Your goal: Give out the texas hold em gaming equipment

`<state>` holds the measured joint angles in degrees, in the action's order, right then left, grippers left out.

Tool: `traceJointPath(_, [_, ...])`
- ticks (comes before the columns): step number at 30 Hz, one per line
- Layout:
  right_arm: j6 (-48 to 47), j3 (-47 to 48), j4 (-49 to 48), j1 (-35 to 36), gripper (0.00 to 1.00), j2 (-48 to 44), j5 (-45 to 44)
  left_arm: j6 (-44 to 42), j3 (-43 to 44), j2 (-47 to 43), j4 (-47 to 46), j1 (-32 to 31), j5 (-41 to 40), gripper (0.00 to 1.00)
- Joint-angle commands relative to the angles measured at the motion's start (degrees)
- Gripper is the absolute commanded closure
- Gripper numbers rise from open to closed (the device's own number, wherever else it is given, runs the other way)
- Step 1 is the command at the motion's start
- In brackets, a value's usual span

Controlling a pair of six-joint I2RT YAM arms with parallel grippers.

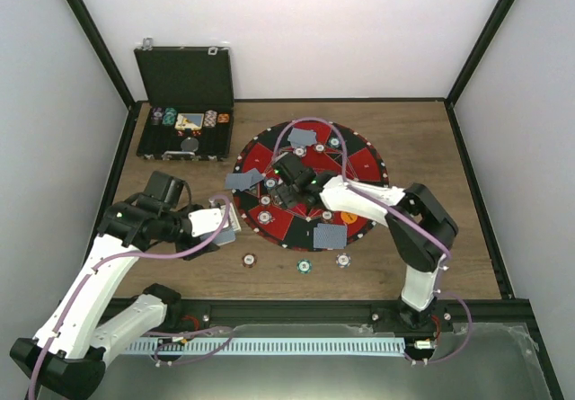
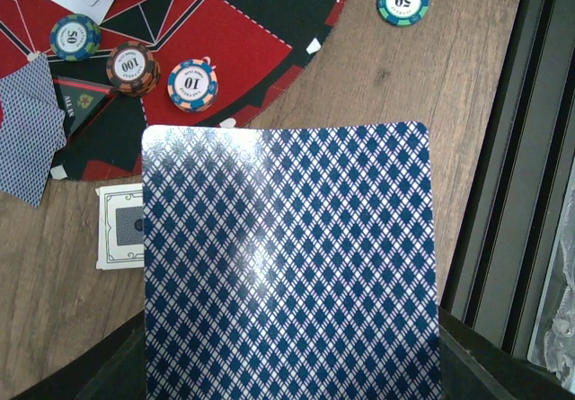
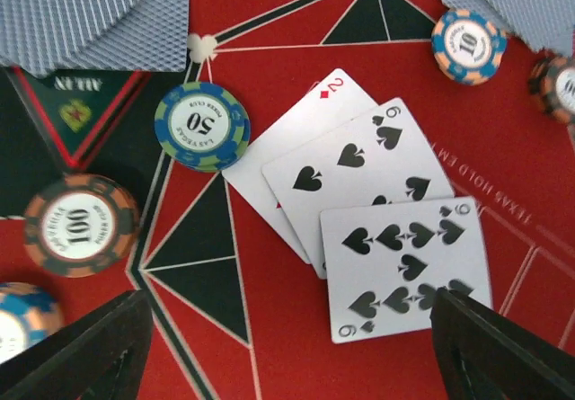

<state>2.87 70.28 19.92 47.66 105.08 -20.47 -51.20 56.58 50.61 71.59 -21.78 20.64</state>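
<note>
From above, the round mat (image 1: 359,162) is my marker. My left gripper (image 1: 221,224) sits just off the mat's left edge, clamped on a pack of cards (image 1: 227,229). My right gripper (image 1: 289,173) hangs over the mat, a little left of its centre. Face-down cards (image 1: 305,137) lie at the mat's far rim, with others at its left rim and near rim. Three chips (image 1: 305,265) sit on the bare wood just off the mat's near edge. The black case (image 1: 184,103) stands open beyond the mat's far left side.

From my left wrist, the pack fills the lower part of the view with its blue diamond back up. My dark fingers (image 2: 490,360) show at both bottom corners beside it. A green fifty chip (image 2: 402,2) lies on the wood, off the mat. Just inside the mat's edge are a ten chip (image 2: 192,84), a hundred chip (image 2: 133,67) and a blue-and-green fifty chip (image 2: 75,37). A white-bordered card (image 2: 121,225) lies on the wood just off the mat, partly hidden behind the pack.

From my right wrist, my fingertips stand wide apart with nothing between them. Under them, three face-up cards (image 3: 359,175) overlap in a fan on the mat's red field, a red two beneath two spade cards. The blue-and-green fifty chip and the hundred chip are on the mat here too, and so is a second ten chip (image 3: 467,45).
</note>
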Motion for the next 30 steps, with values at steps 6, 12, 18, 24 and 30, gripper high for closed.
traceJointPath(6, [25.10, -2.50, 4.75, -14.59, 0.20, -4.13, 32.28, -0.22, 1.38, -0.89, 0.07, 0.15, 0.96, 0.88])
traceJointPath(12, [28.29, -4.32, 1.88, -18.04, 0.20, -2.15, 38.65, -0.13, 1.56, -0.51, -0.06, 0.09, 1.11, 0.88])
traceJointPath(18, [28.99, -5.63, 0.63, -20.95, 0.21, -0.06, 39.68, -0.39, 1.34, -0.70, -0.22, 0.13, 0.80, 0.88])
traceJointPath(24, [29.12, -6.29, -0.38, -23.42, 0.22, 1.50, 40.33, -0.55, 1.15, -0.17, -0.72, 0.14, 0.71, 0.88])
traceJointPath(30, [28.42, -5.25, -0.22, -25.25, 0.22, 3.16, 39.93, -0.63, 0.69, -0.03, -1.10, 0.15, 0.95, 0.89])
